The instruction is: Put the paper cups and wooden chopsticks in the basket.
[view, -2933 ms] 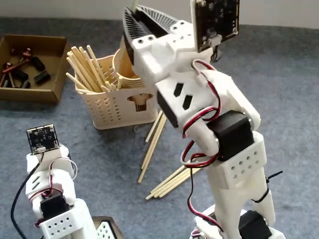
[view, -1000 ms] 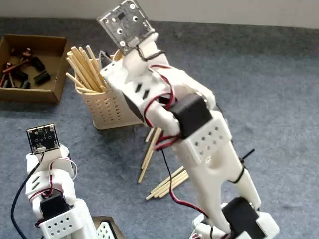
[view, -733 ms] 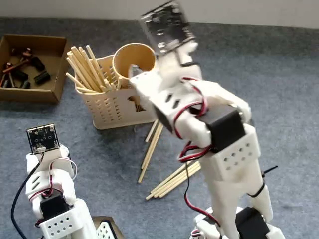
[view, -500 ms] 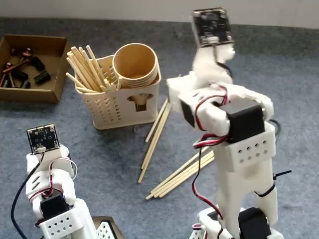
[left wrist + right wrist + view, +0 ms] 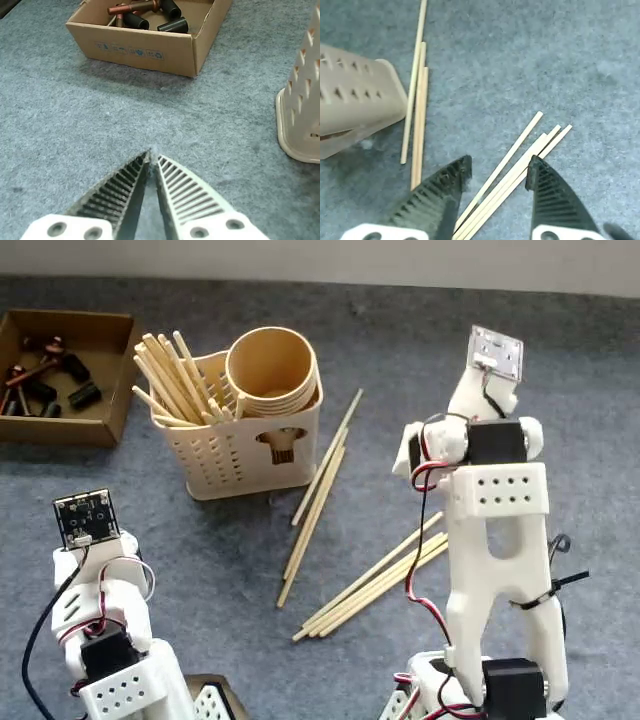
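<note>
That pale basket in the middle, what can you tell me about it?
The basket is a cream, plastic-looking box with an open top, rounded corners, rows of small slots in its walls and a cut-out on one side. It stands upright on the grey cloth. Inside, a stack of paper cups fills one end and a bundle of wooden chopsticks leans out of the other. Loose chopsticks lie beside its base.

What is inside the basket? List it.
A stack of paper cups and a bundle of wooden chopsticks stand in the basket. Its wall covers their lower ends and the bottom.
</note>
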You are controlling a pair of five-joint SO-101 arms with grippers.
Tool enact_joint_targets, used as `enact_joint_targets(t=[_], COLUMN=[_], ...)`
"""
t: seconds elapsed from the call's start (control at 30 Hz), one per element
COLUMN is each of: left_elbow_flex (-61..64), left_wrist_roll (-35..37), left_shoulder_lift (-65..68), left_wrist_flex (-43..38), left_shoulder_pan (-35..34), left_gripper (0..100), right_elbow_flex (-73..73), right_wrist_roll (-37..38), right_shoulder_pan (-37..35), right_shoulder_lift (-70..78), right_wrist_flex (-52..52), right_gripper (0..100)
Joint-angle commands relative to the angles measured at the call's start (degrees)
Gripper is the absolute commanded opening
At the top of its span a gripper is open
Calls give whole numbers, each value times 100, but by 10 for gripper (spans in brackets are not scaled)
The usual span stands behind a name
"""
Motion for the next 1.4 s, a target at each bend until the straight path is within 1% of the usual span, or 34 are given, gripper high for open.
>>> enact_joint_targets(t=[0.0,0.13,0.27,0.37,0.67,0.8,1.23,1.3,1.37], left_elbow_flex=[-31,-31,-31,-31,-31,-31,-31,-31,-31], left_wrist_roll=[-35,-35,-35,-35,-35,-35,-35,-35,-35], left_shoulder_lift=[-66,-66,-66,-66,-66,-66,-66,-66,-66], left_wrist_flex=[-114,-114,-114,-114,-114,-114,-114,-114,-114], left_shoulder_pan=[110,110,110,110,110,110,110,110,110], left_gripper=[14,14,14,14,14,14,14,14,14], right_elbow_flex=[1086,2018,2369,2316,1174,1024,1042,1033,1007], right_wrist_roll=[-26,-18,-18,-26,-53,-53,-53,-35,-26], right_shoulder_pan=[224,259,251,259,602,629,629,629,629], right_shoulder_lift=[-119,-110,127,681,2246,2730,3196,3204,3143], right_wrist_flex=[-1226,-2149,-2273,-2299,-2264,-2264,-2264,-2264,-2264], right_gripper=[168,105,105,105,105,105,101,74,15])
